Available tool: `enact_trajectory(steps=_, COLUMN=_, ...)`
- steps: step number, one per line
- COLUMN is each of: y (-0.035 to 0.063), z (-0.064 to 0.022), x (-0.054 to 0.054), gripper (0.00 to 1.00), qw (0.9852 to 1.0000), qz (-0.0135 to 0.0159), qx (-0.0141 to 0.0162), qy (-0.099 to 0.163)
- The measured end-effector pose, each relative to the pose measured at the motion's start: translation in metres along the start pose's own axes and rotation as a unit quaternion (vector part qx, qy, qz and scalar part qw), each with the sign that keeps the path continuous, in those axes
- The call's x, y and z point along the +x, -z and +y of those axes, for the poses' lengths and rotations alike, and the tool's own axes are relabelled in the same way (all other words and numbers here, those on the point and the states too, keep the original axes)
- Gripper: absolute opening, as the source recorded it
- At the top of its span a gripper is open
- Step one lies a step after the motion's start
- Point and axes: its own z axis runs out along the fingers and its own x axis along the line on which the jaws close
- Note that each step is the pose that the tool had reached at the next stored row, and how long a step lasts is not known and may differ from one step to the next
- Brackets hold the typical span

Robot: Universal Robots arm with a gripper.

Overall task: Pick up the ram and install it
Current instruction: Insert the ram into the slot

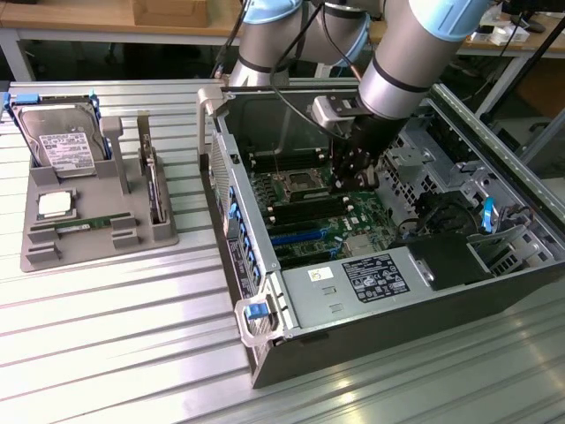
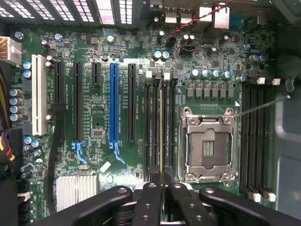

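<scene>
The exterior view looks down at an angle from well back, taking in the open computer case (image 1: 388, 256) and a grey parts tray (image 1: 88, 221) at the exterior view's left. The wrist view faces straight onto the motherboard (image 2: 141, 94) at close range. Both share the empty CPU socket (image 1: 296, 184) (image 2: 208, 146).

Open PC case (image 1: 265, 291) on slatted metal table (image 1: 115, 336); grey tray (image 1: 53, 252) holds hard drive (image 1: 60, 141), probably a CPU chip (image 1: 55, 205).

No legible text anywhere. Printed labels on the hard drive (image 1: 64, 141) and power supply (image 1: 374, 276), perhaps with certification marks, too small to read.
</scene>
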Motion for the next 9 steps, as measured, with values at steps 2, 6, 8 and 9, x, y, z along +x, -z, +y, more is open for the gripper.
enact_trajectory(steps=2, y=-0.0038, z=0.002, x=0.0, gripper=0.12, qw=1.0, qz=0.0039, qx=0.0, qy=0.0)
enact_trajectory(steps=6, y=-0.008, z=0.0061, x=0.001, gripper=0.12, qw=0.9998, qz=0.0179, qx=0.0, qy=-0.001)
enact_trajectory(steps=8, y=-0.012, z=0.0073, x=0.001, gripper=0.12, qw=0.9998, qz=0.0202, qx=-0.0001, qy=-0.001)
enact_trajectory(steps=9, y=-0.0129, z=0.0073, x=0.001, gripper=0.12, qw=0.9997, qz=0.0239, qx=-0.0001, qy=-0.002)
